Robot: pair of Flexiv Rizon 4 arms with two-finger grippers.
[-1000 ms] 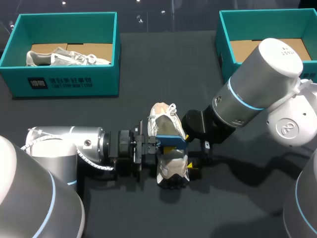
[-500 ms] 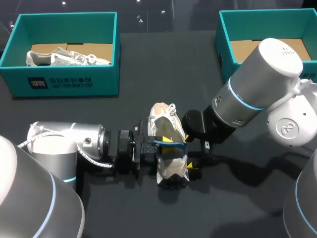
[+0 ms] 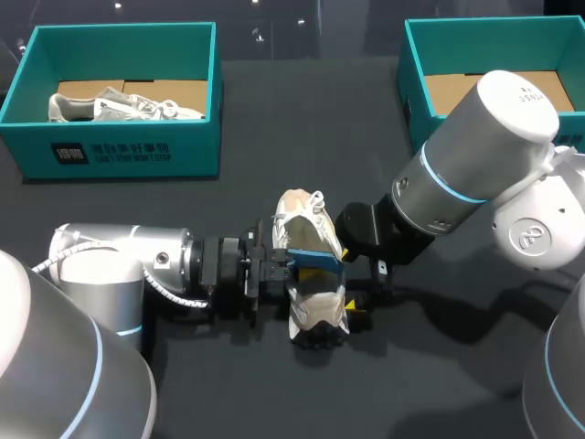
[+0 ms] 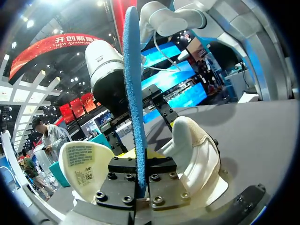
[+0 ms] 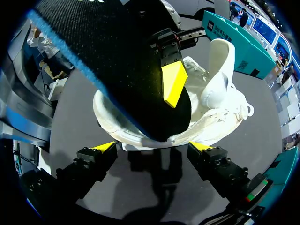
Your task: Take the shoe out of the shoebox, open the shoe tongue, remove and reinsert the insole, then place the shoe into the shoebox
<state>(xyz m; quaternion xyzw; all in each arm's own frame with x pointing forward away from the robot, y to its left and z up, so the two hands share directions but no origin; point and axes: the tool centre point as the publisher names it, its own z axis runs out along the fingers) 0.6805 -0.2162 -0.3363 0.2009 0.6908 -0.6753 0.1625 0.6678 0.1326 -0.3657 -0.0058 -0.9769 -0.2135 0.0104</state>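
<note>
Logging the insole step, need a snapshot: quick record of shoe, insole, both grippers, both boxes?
shoe: on table, outside both shoeboxes
insole: one end inside shoe, rest sticking out
left gripper: shut on insole
right gripper: open, beside shoe, holding nothing
left shoebox: holds second shoe
right shoebox: partly hidden by right arm

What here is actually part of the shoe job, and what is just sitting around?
Part of the job:
- white shoe in mid-table
- blue insole, gripped by the left tool
- right tool, open at the shoe
- right shoebox, probably this shoe's box

Just lying about:
- left shoebox
- second shoe inside it
</note>
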